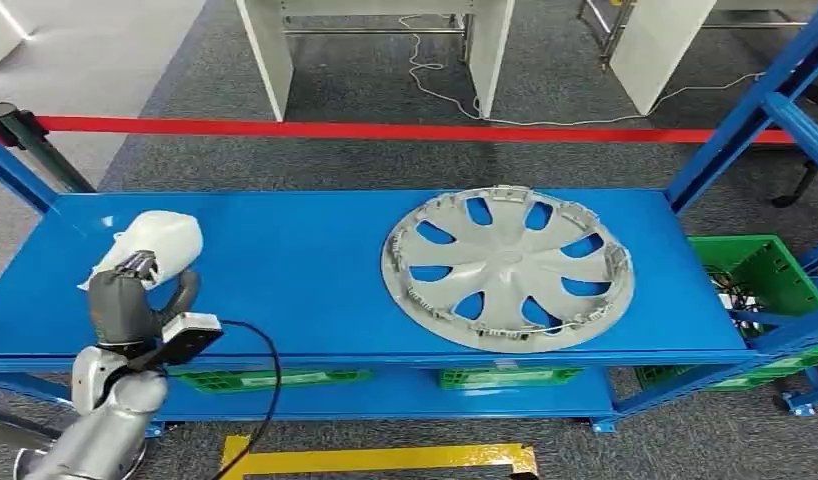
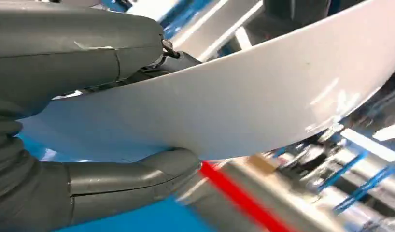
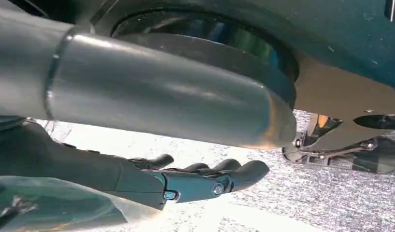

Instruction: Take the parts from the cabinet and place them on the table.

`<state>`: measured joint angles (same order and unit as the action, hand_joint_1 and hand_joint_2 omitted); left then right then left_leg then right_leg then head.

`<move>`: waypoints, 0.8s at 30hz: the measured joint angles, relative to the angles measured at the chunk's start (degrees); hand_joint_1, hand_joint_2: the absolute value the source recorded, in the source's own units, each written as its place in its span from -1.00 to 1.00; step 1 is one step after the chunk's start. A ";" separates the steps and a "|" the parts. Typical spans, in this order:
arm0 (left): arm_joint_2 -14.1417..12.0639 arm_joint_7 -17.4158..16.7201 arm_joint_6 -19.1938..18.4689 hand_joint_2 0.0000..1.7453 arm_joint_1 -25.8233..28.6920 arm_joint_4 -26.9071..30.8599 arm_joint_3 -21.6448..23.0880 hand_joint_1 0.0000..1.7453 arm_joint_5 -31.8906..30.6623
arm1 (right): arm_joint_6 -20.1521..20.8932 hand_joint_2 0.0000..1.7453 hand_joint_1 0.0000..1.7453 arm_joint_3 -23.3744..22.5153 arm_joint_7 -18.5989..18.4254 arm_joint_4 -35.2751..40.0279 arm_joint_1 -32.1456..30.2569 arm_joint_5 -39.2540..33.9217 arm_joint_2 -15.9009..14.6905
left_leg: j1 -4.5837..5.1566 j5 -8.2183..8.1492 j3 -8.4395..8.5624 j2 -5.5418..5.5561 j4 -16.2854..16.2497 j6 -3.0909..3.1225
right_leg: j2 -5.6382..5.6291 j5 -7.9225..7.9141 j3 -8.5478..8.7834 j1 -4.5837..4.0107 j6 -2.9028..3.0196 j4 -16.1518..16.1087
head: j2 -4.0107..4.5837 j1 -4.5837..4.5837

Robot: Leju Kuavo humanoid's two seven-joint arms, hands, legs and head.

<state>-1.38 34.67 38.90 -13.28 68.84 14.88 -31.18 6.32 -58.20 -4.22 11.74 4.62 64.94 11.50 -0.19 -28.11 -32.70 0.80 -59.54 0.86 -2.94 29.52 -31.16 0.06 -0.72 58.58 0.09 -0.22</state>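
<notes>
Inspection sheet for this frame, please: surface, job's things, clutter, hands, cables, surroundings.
Surface: blue shelf, glossy.
Job's things: white part at the shelf's left end, held; grey wheel cover lying flat toward the right.
Clutter: nothing seen on the shelf.
Hands: left hand grips the white part; right hand hangs over the floor, holding nothing.
Cables: black cable from the left wrist; white cord on the carpet.
Surroundings: red barrier tape, green crate, grey carpet.

A wide bare strip of the blue worktop [image 1: 295,270] is left between the white part [image 1: 150,245] at the left and the hubcap [image 1: 507,266] on the right. The far corners are flanked by blue posts [image 1: 745,120].
</notes>
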 joint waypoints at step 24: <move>0.44 5.59 -23.01 1.00 11.42 33.89 9.11 1.00 26.33 | -1.73 -1.00 -1.00 0.13 2.71 -0.28 -0.26 0.24 0.17 | -0.83 1.88 -2.04 -1.76 -0.19 -1.70 | 2.70 0.40 0.69 1.25 -0.31 0.48 | 0.00 -0.76</move>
<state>-0.94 40.26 15.89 -1.86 102.73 24.00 -4.85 4.59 -58.07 -1.51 11.45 4.36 65.18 11.67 -1.02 -26.23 -34.74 -0.96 -59.73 -0.84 -0.24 29.92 -30.47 1.32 -1.03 59.06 0.09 -0.98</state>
